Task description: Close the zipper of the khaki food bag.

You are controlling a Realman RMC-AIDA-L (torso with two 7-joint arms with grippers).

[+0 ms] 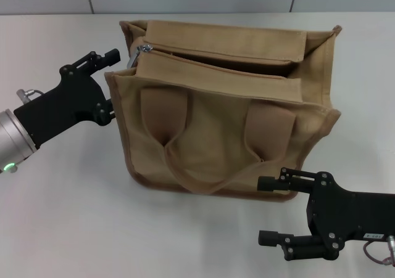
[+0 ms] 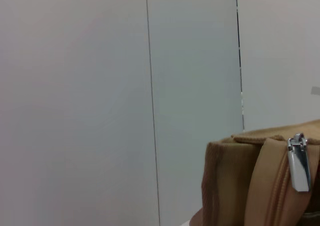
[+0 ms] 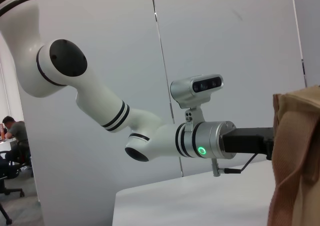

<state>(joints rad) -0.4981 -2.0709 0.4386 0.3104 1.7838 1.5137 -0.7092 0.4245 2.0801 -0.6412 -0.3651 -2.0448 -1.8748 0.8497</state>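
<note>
while the left claw nears the zipper, the right claw gapes.

the boxy khaki canvas food bag is matt woven cloth with a coarse weave. its zipper's small silver slider and pull tab are glossy polished metal. the white tabletop looks smooth and matt.

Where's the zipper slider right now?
Head view: the silver slider sits at the bag's top left corner, zipper still open, just beyond the left end effector.
</note>
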